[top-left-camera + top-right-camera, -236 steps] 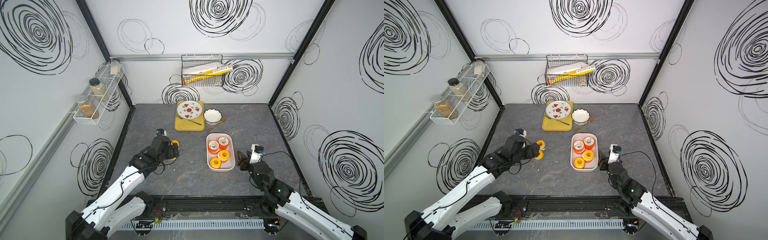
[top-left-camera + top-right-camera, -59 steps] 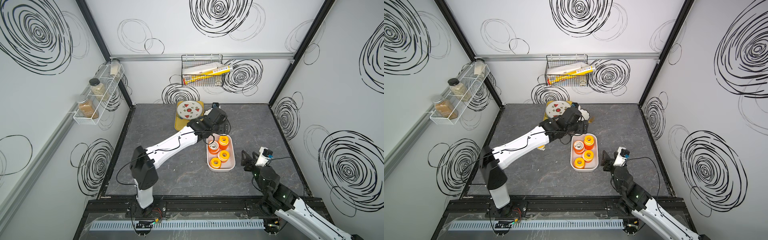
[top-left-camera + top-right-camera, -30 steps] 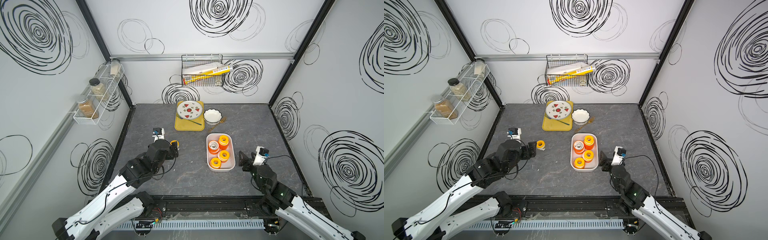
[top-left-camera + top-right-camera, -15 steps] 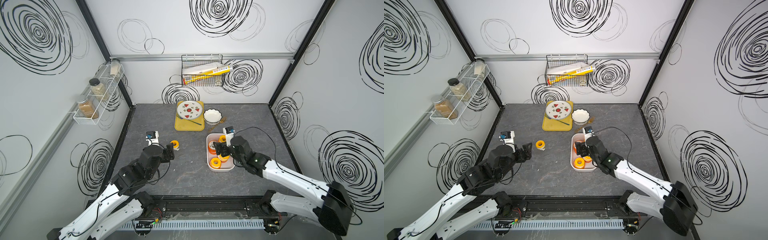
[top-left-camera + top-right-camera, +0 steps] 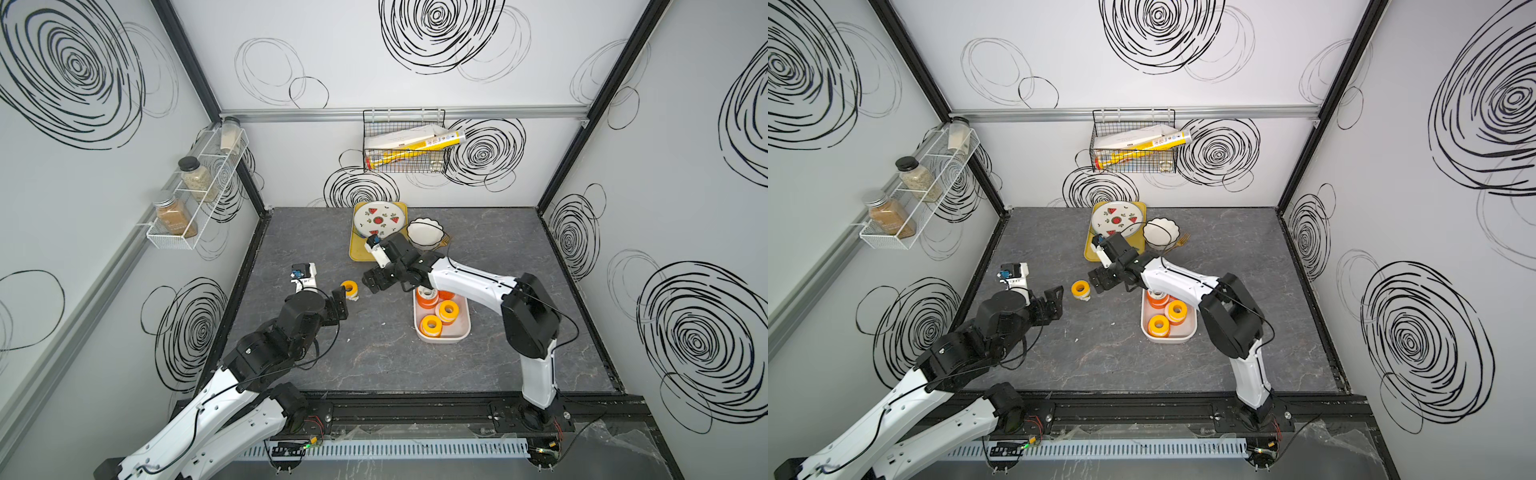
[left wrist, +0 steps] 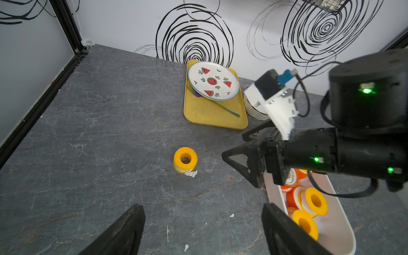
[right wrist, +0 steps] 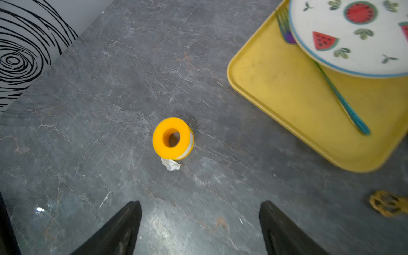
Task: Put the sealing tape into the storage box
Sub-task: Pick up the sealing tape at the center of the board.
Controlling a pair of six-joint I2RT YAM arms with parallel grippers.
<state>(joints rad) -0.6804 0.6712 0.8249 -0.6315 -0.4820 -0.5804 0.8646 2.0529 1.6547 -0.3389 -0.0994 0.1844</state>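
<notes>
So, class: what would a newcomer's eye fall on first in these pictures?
A yellow spool sits alone in the middle, with the open left pincer and the open right pincer pointing at it from either side, neither touching it. To its right, the white box holds more orange and yellow spools. At the back, a watermelon plate lies on a yellow tray.

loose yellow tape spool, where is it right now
In a top view the spool sits on the table between the left gripper and right gripper, left of the storage box.
</notes>
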